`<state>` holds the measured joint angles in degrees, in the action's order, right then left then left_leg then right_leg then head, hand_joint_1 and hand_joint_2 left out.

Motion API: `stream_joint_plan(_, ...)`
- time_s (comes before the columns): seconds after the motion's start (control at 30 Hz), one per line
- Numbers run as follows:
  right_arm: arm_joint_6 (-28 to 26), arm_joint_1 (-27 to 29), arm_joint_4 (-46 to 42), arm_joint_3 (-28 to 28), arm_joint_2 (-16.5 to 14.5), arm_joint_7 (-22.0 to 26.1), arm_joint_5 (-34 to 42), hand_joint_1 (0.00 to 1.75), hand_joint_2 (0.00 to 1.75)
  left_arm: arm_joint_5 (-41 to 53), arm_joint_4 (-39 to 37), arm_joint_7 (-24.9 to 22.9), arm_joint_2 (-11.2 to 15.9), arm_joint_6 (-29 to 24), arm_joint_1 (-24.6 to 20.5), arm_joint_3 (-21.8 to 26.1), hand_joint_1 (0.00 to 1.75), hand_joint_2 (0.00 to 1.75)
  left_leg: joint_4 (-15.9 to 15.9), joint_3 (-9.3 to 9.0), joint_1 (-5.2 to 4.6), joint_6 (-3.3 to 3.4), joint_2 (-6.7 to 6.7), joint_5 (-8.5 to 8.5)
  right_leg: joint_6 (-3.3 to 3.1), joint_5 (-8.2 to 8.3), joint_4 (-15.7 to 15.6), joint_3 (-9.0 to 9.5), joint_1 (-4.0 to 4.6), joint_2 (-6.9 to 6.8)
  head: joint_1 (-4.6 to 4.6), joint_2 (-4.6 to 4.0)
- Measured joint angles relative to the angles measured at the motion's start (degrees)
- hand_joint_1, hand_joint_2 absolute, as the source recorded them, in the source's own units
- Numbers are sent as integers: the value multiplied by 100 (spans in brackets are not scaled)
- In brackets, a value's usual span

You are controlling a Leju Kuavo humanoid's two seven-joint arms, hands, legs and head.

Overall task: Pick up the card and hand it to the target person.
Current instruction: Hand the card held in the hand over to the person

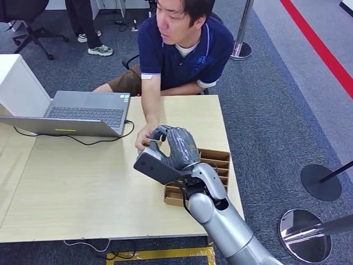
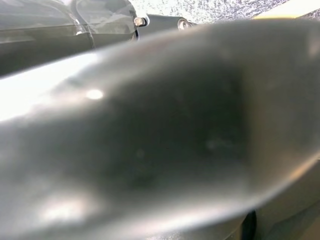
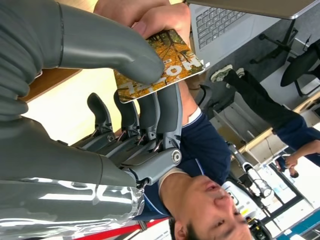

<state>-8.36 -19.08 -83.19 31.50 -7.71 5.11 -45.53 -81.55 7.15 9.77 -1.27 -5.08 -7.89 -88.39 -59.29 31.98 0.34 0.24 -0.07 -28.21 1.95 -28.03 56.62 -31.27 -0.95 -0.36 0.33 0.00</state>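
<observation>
At the centre of the head view my right hand [image 1: 177,148] pinches the card [image 3: 162,62] between thumb and fingers, above the table [image 1: 83,182]. The person's hand [image 3: 158,17] grips the card's far edge. I cannot tell my left hand's state.

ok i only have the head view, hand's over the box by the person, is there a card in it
Observer: Yes. In the right wrist view the right hand pinches an orange card between thumb and fingers.
Operator: is the person touching it
Observer: Yes, the person's fingers are on the card's far edge.
Operator: left hand doing anything
Observer: Can't tell; the left wrist view is a dark blur up close.
</observation>
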Motion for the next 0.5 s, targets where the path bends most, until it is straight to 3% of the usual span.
stream_joint_plan(0.5, -1, -38, 0, 0, 2, -34, 5, 127, 175, -3, 0, 56, 0, -19, 0, 0, 0, 0, 0, 0, 0, 0, 0, 0, 0, 0, 0, 0, 0, 0, 0, 0)
